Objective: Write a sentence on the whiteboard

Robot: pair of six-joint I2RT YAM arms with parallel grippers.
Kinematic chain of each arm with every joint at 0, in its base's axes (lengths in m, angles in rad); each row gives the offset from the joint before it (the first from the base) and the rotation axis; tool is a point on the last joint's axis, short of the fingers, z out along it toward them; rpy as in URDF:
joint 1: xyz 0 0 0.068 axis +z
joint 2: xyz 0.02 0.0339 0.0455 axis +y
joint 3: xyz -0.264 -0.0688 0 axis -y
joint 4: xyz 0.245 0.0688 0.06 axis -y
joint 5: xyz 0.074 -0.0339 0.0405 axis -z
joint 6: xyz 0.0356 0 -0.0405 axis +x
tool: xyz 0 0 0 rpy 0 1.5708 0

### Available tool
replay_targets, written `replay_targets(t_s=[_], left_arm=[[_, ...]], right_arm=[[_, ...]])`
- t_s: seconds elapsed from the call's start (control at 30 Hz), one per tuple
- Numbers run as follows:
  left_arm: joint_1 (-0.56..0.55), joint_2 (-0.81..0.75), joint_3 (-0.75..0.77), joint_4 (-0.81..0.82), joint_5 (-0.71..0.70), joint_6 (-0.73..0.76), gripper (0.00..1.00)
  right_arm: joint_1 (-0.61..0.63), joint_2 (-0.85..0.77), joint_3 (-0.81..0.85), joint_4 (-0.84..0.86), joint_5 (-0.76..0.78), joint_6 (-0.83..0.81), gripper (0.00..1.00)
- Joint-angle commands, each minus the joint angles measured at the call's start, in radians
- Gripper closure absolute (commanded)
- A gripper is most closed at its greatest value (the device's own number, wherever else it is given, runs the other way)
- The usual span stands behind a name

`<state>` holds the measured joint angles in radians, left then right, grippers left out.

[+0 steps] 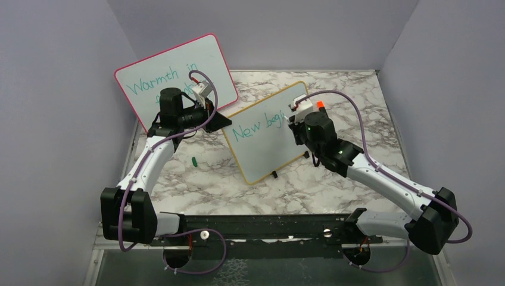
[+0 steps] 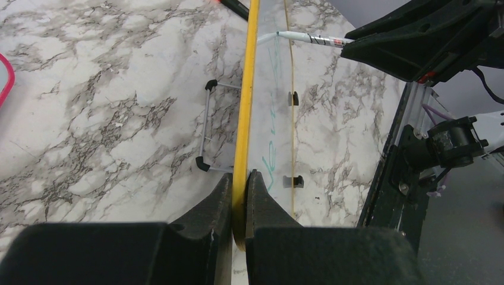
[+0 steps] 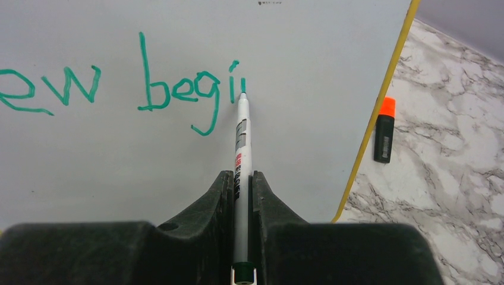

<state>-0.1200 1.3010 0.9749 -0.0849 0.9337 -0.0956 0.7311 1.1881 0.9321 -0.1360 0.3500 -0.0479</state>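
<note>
on the bench [image 1: 202, 182], the whiteboard [image 1: 269, 152] is clamped by the left gripper [image 2: 239, 179], the marker [image 3: 242, 136] by the right gripper [image 3: 241, 176]; the sentence [image 3: 151, 89] could be skewed by excess pressure.

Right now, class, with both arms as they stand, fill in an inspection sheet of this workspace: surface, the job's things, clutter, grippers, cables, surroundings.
Surface: marble-patterned table.
Job's things: yellow-framed whiteboard stands on small black feet. The sentence is unfinished, reading "New begi" plus one started stroke. The white marker has its tip on the board.
Clutter: pink-framed whiteboard at the back left. An orange-capped marker lies beside the yellow frame. There is a small green object, maybe a cap.
Grippers: left gripper shut on the whiteboard's yellow edge; right gripper shut on the white marker.
Cables: purple cables loop along both arms.
Surroundings: plain grey walls on three sides.
</note>
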Motion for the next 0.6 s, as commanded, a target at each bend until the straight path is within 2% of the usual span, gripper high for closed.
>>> replay_targets(t_s=[0.0, 0.57], left_arm=[[-0.005, 0.03, -0.01, -0.069, -0.085, 0.085, 1.0], [-0.006, 0.026, -0.012, -0.069, -0.082, 0.085, 1.0]], right_arm=[[-0.007, -0.023, -0.031, -0.042, 0.014, 0.023, 1.0], [-0.008, 0.007, 0.009, 0.035, 0.016, -0.001, 1.0]])
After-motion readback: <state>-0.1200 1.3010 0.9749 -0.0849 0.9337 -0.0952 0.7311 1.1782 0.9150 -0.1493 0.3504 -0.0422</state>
